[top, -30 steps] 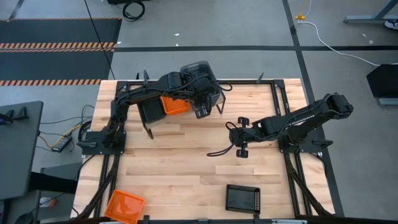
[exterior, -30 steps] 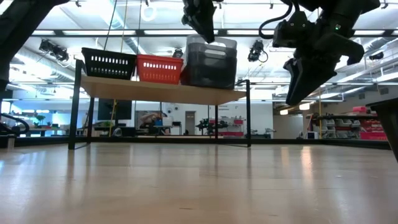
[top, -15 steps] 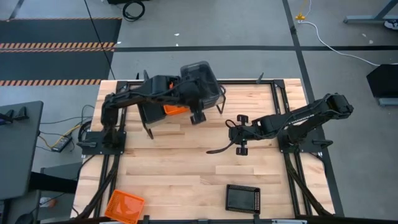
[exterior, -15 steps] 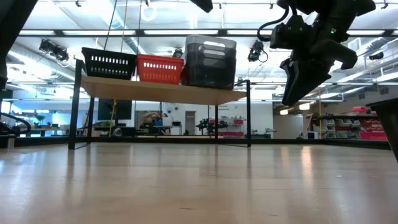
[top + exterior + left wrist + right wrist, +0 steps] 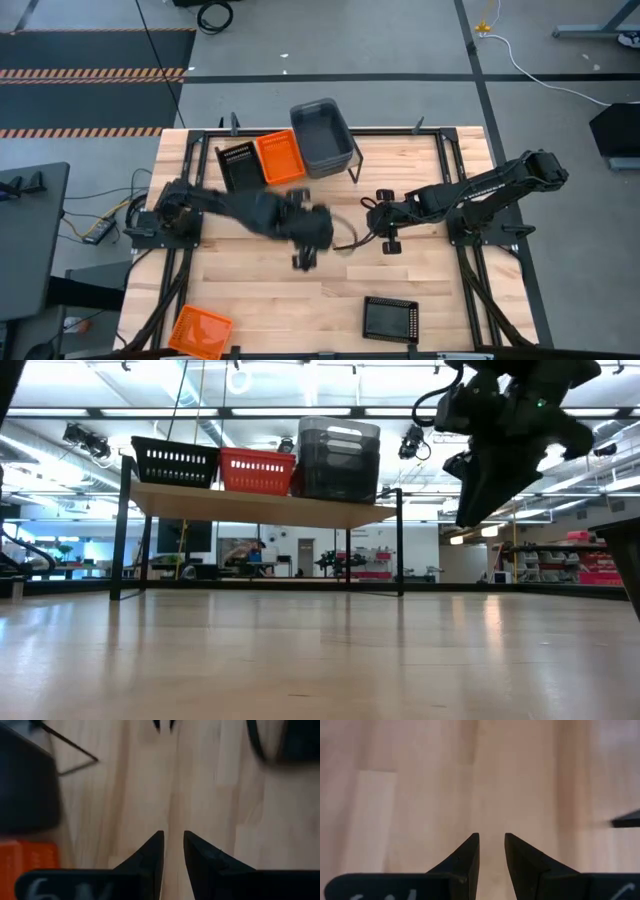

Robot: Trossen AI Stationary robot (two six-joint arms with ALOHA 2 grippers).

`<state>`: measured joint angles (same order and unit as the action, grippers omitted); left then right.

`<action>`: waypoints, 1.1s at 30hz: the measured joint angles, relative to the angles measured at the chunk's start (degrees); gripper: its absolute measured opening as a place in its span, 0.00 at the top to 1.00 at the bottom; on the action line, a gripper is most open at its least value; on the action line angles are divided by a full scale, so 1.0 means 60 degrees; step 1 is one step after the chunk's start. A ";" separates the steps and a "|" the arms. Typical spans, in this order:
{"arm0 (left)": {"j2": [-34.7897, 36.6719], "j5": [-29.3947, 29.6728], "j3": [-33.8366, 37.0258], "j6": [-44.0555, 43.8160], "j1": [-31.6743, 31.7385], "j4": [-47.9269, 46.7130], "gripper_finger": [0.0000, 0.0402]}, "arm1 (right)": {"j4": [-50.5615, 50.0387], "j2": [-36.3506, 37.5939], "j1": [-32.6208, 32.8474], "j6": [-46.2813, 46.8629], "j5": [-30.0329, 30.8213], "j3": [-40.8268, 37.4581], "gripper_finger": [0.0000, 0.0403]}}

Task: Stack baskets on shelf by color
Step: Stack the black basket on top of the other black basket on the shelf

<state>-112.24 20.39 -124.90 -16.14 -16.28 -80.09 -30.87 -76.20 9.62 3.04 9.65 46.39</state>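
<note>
grey floor (image 5: 400, 60) | hazard-striped mat (image 5: 90, 50) | ceiling strip lights (image 5: 150, 412)

No readable text, labels or brand names anywhere. Pale marks on the housing behind the left gripper (image 5: 173, 851) and on that behind the right gripper (image 5: 492, 854) are cut off and illegible.

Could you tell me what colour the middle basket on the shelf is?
Orange-red; the middle basket shows best in the low view.

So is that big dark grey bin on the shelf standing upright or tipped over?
Upright. The dark grey bin shows its open top from above, and in the low view it sits level on the shelf beside the orange basket.
</note>
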 joint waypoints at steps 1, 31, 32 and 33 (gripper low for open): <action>-0.0007 0.0141 0.0296 -0.0108 -0.0222 0.0000 0.80 | 0.0000 0.0000 0.0043 0.0087 -0.0198 0.0000 0.75; 0.0130 -0.0902 0.7656 0.0628 -0.2005 1.0516 0.88 | 0.1515 -0.1755 0.2313 -0.0862 -0.0964 0.0945 0.75; 0.0130 -0.1028 0.7845 0.0533 -0.2002 1.0948 0.88 | 0.1373 -0.1745 0.2520 -0.0861 -0.0961 0.1183 0.75; 0.0130 -0.1143 0.8010 0.0431 -0.2032 1.1360 0.88 | 0.1288 -0.1759 0.2732 -0.0858 -0.0965 0.1451 0.75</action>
<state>-111.46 13.53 -76.84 -13.55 -28.47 -11.92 -23.15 -86.76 26.01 -2.11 3.86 55.10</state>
